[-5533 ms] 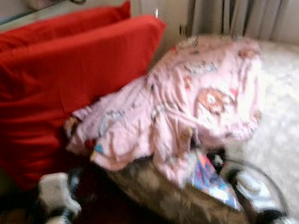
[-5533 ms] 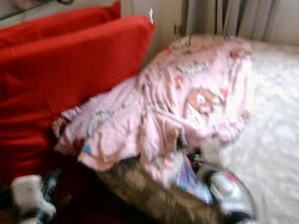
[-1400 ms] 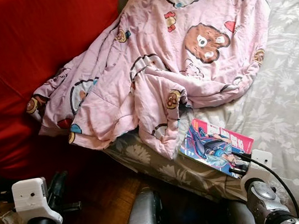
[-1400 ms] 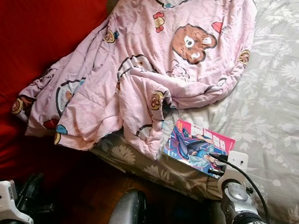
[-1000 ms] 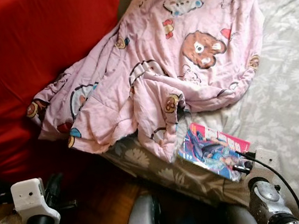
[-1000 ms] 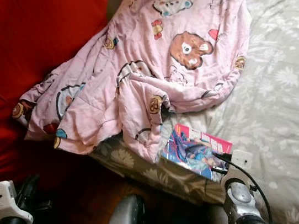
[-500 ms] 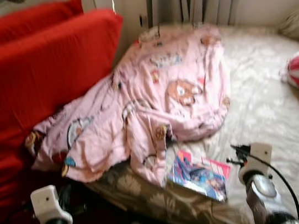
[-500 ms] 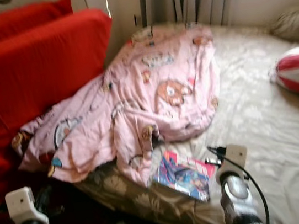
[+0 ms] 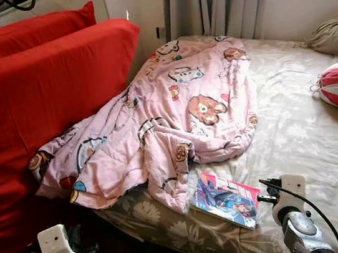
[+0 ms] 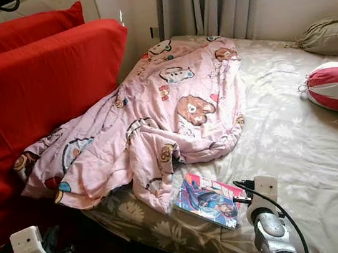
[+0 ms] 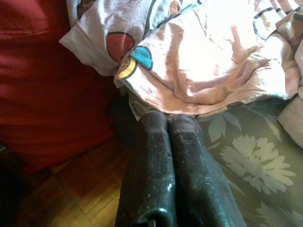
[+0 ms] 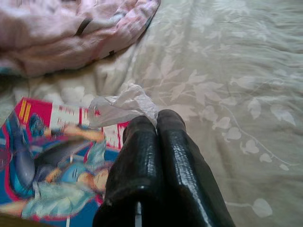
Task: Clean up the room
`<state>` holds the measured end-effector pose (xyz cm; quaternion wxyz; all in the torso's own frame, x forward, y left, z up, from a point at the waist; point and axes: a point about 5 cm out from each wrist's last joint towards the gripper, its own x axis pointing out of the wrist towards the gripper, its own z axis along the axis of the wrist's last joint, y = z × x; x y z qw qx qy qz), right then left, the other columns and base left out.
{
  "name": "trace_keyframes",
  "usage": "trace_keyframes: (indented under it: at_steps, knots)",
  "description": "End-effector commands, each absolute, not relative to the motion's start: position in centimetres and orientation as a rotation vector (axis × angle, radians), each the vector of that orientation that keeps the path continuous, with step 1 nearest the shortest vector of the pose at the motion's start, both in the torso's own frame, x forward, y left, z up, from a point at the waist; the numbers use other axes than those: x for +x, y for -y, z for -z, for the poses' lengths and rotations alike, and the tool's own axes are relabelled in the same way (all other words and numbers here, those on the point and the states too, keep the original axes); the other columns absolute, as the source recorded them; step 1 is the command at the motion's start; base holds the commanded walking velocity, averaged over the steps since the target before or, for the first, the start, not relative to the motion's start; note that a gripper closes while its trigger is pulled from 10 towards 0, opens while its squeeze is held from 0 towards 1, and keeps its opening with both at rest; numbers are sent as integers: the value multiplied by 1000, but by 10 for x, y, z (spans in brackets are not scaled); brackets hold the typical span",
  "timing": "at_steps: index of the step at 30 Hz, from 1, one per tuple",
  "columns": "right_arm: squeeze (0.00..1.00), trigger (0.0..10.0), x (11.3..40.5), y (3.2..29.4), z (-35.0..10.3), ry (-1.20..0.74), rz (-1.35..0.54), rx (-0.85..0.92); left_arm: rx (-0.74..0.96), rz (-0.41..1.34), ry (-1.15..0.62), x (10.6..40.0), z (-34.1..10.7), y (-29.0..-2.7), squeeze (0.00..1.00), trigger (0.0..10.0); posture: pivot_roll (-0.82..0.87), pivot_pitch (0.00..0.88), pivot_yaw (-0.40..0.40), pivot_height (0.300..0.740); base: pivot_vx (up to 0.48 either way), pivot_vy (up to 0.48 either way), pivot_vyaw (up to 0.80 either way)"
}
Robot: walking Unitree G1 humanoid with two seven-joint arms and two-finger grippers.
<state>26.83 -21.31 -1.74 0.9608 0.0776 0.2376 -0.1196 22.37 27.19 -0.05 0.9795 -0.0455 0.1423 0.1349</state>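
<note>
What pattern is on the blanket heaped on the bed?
Pink with cartoon bears and other characters, on the blanket; clearest in the left eye view.

magazine cover lettering blurred, nothing legible

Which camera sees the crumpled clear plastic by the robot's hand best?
The right wrist view: the crumpled clear plastic is at the fingertips of the shut right hand, close up. In the eye views it is too small to make out.
</note>
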Motion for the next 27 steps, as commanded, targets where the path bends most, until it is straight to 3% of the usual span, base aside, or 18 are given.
trace_keyframes:
  at_steps: [1,5,11,27]
  knots:
    - [0,10000,279,219,4,-401,264,180,-79,-263,-294,223,2,-273,0,10000,148,0,1,647,0,0,0]
    - [0,10000,292,224,-16,-260,284,197,-68,-268,-292,224,1,-278,0,10000,140,0,7,647,0,0,0]
    - [0,10000,292,226,-17,-259,286,200,-66,-269,-287,225,1,-278,0,10000,141,0,2,647,0,0,0]
    - [0,10000,261,214,26,-546,250,179,-57,-263,-283,220,3,-281,0,10000,165,0,21,647,0,0,0]
